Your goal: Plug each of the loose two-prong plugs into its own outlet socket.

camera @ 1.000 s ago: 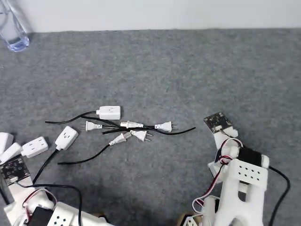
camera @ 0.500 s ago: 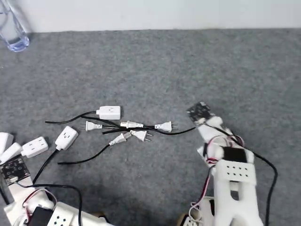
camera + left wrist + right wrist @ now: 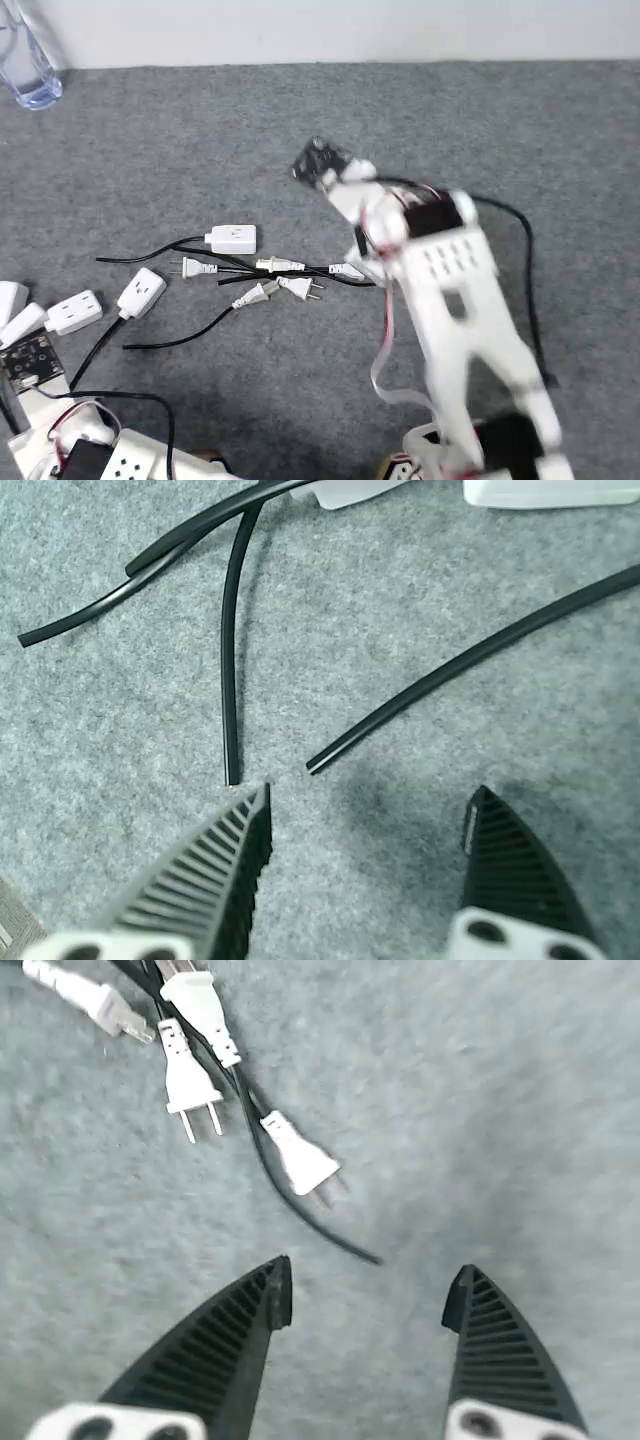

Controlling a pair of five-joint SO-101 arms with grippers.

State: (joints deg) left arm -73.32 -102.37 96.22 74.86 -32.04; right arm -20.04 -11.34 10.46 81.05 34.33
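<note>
Several white two-prong plugs on black cords lie tangled mid-table, among them one [image 3: 195, 267], another [image 3: 255, 293] and a third [image 3: 300, 287]. White outlet blocks lie to their left: one [image 3: 232, 238], a second [image 3: 141, 292] and a third [image 3: 73, 311]. My right arm [image 3: 430, 250] stretches over the right end of the tangle. The right gripper [image 3: 372, 1272] hangs open well above the carpet, short of the nearest plug [image 3: 300, 1160], with two more plugs [image 3: 190, 1075] beyond. My left gripper [image 3: 371, 795] is open over bare carpet near two loose black cord ends [image 3: 312, 767].
A clear glass [image 3: 25, 55] stands at the far left corner by the white wall. Grey carpet [image 3: 500, 150] covers the table. The left arm's wrist [image 3: 40, 420] sits at the near left edge, with a black cord running up past it.
The right arm has swung from the near right side leftward and farther out, and now covers the right end of the plug tangle. The left arm and the plugs have stayed put.
</note>
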